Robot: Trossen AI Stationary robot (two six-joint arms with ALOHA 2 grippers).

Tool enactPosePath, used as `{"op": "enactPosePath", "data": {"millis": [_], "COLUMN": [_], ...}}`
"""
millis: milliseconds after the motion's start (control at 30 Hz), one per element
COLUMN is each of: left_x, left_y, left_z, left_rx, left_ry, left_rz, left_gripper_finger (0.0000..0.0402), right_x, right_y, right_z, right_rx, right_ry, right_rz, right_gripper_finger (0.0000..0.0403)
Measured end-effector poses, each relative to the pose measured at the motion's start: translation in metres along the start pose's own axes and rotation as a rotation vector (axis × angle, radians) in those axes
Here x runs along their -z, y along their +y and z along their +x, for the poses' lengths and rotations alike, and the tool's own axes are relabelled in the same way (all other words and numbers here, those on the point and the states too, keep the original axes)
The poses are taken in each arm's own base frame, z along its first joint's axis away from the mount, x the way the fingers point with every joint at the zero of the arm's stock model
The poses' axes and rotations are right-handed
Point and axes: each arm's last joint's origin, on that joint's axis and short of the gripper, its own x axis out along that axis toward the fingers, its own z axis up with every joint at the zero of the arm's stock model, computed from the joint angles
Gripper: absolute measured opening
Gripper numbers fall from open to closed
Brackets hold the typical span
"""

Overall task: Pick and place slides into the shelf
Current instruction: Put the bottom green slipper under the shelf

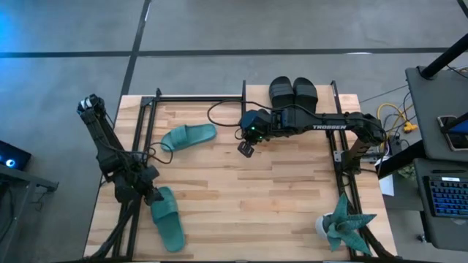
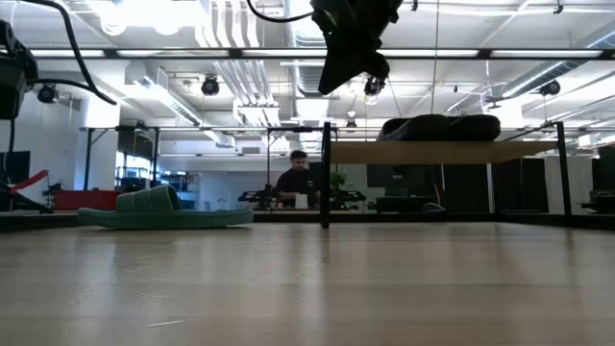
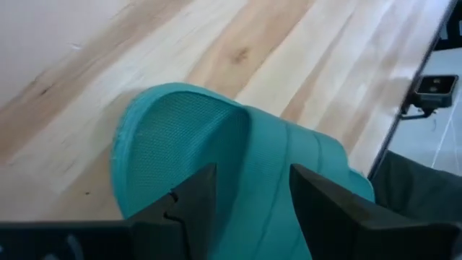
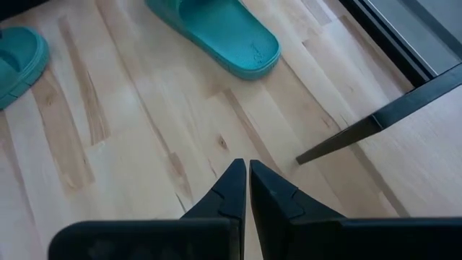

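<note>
Two teal slides lie sole-down on the wooden table: one far left, one near the left front corner. My left gripper hangs open over the far end of that near slide, one finger on either side of its middle. Two black slides rest on the shelf's top board at the far edge. My right gripper hangs shut above the table's middle, holding nothing. My left gripper comes at the near teal slide slanting down from above, its open fingers over the slide's upper surface. Whether they touch it I cannot tell. The slide lies flat on the table.
A teal spiky plant in a white pot stands at the near right corner. Black frame rails run along both sides, and a shelf leg stands close to my right gripper. A person sits beyond the table.
</note>
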Motion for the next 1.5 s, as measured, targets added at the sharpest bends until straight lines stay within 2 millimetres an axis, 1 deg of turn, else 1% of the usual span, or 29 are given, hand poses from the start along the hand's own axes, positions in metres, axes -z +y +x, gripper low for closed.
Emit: {"op": "enactPosePath", "data": {"millis": [233,467,567,767,867,933,1000,1167,1200,1267,1367,1500], "left_x": [0.003,0.012,0.015,0.019,0.02,0.021,0.023,0.025,0.026,0.026,0.024,0.015], "left_y": [0.001,-0.001,-0.002,-0.009,-0.012,-0.013,-0.016,-0.024,-0.025,-0.026,-0.033,-0.039], "left_z": [0.009,0.03,0.037,0.042,0.045,0.046,0.047,0.049,0.049,0.05,0.049,0.048], "left_rx": [-0.013,0.152,0.195,0.224,0.212,0.201,0.208,0.252,0.262,0.276,0.313,0.32], "left_ry": [0.0,0.045,0.056,0.061,0.06,0.06,0.066,0.072,0.07,0.045,-0.039,-0.144], "left_rz": [0.009,-0.053,-0.071,-0.055,-0.049,-0.044,-0.044,-0.012,-0.016,-0.016,0.011,0.054], "left_gripper_finger": [0.016,0.016,0.016,0.016,0.0157,0.0143,0.0119,0.0023,0.0013,0.0009,0.0004,0.0003], "right_x": [0.0,-0.001,-0.002,-0.002,-0.002,-0.002,-0.002,-0.002,-0.002,-0.002,-0.001,-0.001], "right_y": [0.0,0.0,0.001,0.001,0.001,0.001,0.001,0.001,0.001,0.002,0.005,0.011], "right_z": [0.0,0.0,0.0,0.0,0.0,0.0,0.0,0.0,0.0,0.0,-0.001,-0.007], "right_rx": [0.0,-0.003,-0.007,-0.007,-0.007,-0.007,-0.007,-0.008,-0.008,-0.01,-0.016,-0.003], "right_ry": [-0.002,-0.011,-0.02,-0.02,-0.02,-0.021,-0.021,-0.021,-0.022,-0.022,-0.026,-0.051], "right_rz": [0.001,0.002,0.004,0.005,0.005,0.005,0.008,0.008,0.008,0.006,0.001,-0.012], "right_gripper_finger": [0.0013,0.0013,0.0013,0.0013,0.0013,0.0013,0.0013,0.0013,0.0013,0.0013,0.0013,0.0013]}}
